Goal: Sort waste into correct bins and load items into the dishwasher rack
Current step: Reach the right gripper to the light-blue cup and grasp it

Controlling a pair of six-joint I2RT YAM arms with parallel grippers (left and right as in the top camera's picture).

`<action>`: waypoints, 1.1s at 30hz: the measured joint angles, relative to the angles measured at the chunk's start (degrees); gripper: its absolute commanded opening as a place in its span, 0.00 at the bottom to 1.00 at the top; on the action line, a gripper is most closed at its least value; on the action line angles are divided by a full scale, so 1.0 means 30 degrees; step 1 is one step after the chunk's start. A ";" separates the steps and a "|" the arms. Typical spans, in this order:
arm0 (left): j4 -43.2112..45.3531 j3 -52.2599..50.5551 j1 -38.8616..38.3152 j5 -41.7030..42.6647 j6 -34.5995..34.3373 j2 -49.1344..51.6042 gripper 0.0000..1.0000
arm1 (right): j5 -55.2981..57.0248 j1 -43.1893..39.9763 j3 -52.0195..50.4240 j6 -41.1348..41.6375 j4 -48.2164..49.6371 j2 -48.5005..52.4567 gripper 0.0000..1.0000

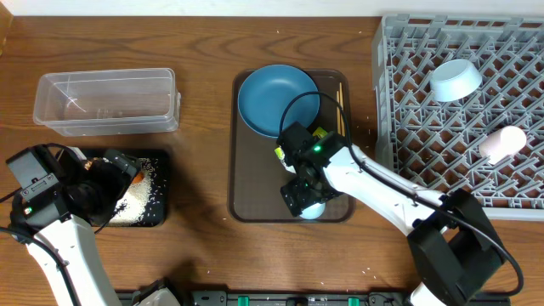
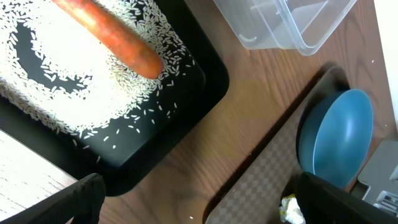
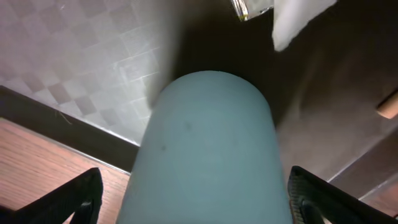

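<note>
- Right gripper [image 3: 198, 196] straddles the pale blue cup [image 3: 205, 124] on the brown serving tray's [image 1: 251, 183] near end, jaws wide, not clamping it.
- Left gripper [image 2: 199, 193], wide open and empty, hangs over the black tray [image 2: 205, 81] holding carrot [image 2: 112, 37] and rice [image 2: 62, 81].

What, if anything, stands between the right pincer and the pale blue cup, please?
Nothing visible does: the cup sits on the tray directly between the fingers of the open right pincer; crumpled paper lies only beyond it.
</note>
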 measured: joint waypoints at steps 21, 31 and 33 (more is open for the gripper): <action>0.0000 0.0000 0.0000 0.0000 0.0000 0.0000 0.98 | 0.0284 -0.0007 0.0000 0.0204 -0.0189 0.0000 0.71; 0.0000 0.0000 0.0000 0.0000 0.0000 0.0000 0.98 | 0.0335 -0.0007 0.0066 0.0211 -0.0444 0.0000 0.64; 0.0000 0.0000 0.0000 0.0000 0.0000 0.0000 0.98 | 0.0408 -0.0007 0.0211 0.0204 -0.0750 0.0000 0.61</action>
